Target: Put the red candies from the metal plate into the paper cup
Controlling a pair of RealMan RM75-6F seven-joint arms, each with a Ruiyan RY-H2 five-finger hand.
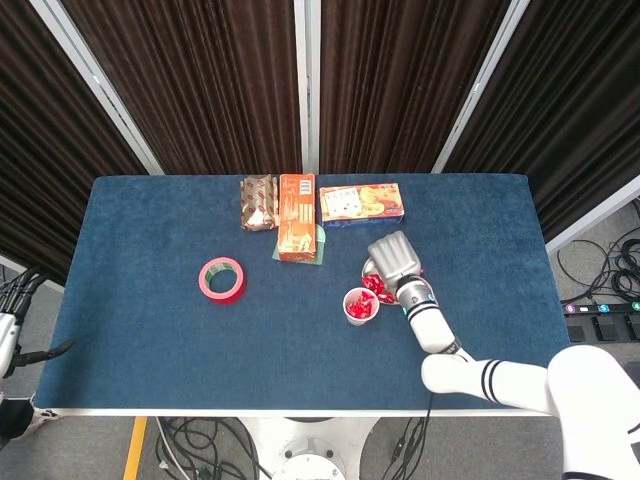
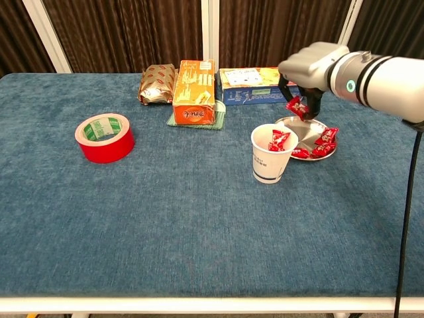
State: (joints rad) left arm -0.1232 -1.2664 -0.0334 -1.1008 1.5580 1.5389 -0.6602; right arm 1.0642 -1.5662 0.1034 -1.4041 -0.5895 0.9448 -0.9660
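1. A red candy (image 2: 296, 107) is held pinched in the fingers of the right hand (image 2: 310, 65), which is raised above the metal plate (image 2: 299, 127), so the candy is hanging clear of it.
2. More red candies (image 2: 322, 143) are left on the plate, mostly piled on its right side.
3. The paper cup (image 2: 270, 154) is parked just left of the plate, upright, with a red candy (image 2: 278, 140) already seen inside.
4. The left hand (image 1: 8, 330) is only glimpsed at the far left edge of the head view, off the table; how its fingers are set can't be told.
5. At the back of the blue table (image 2: 165, 218), an orange box (image 2: 193, 92), a brown packet (image 2: 156, 84) and a flat biscuit box (image 2: 255, 81) are lined up, the orange box resting on a green pad (image 2: 219, 114).
6. A red tape roll (image 2: 104, 137) is lying flat, well off to the left.
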